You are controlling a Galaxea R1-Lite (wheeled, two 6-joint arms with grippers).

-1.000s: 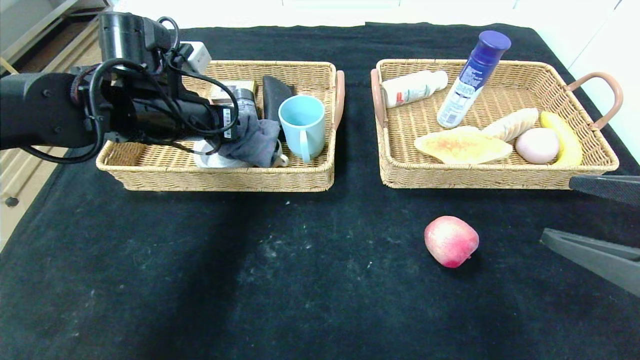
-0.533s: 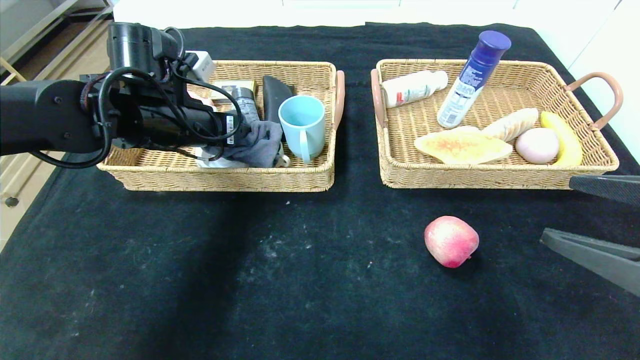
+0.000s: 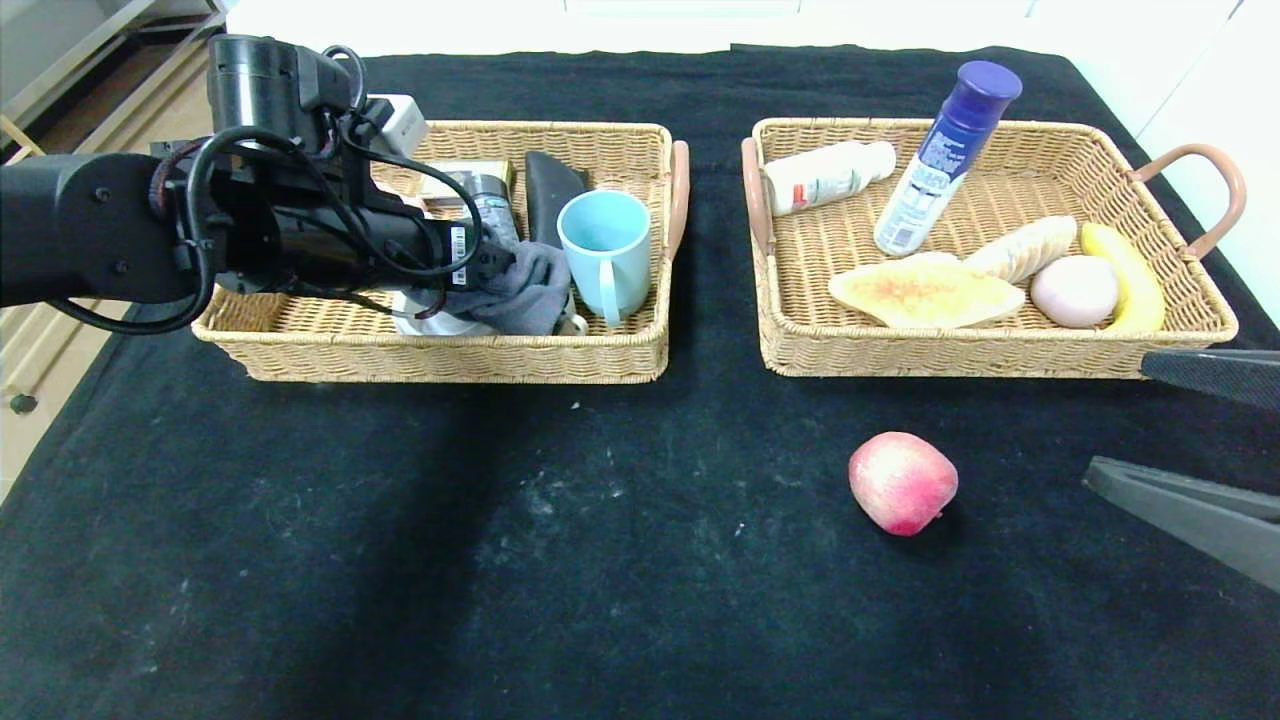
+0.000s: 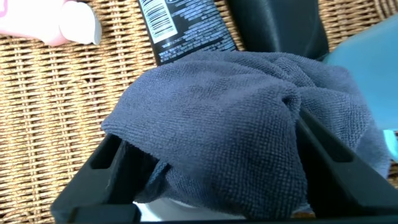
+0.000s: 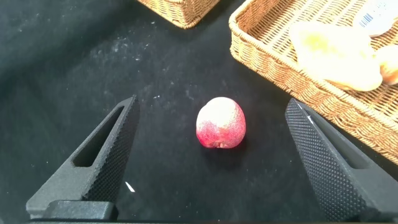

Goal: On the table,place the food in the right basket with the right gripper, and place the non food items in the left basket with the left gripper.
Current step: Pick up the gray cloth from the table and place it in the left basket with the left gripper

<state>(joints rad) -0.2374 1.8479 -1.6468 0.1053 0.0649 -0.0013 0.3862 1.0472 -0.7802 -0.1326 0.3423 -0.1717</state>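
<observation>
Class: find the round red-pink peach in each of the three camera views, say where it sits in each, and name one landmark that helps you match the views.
Head view: the round red-pink peach lies on the black cloth, in front of the right tan wicker basket.
Left wrist view: not in it; a dark grey towel fills the middle of the picture.
Right wrist view: the peach lies centred on the cloth ahead of the right gripper, whose jaws are spread.
Shared landmark: the right basket, seen in the head and right wrist views.
</observation>
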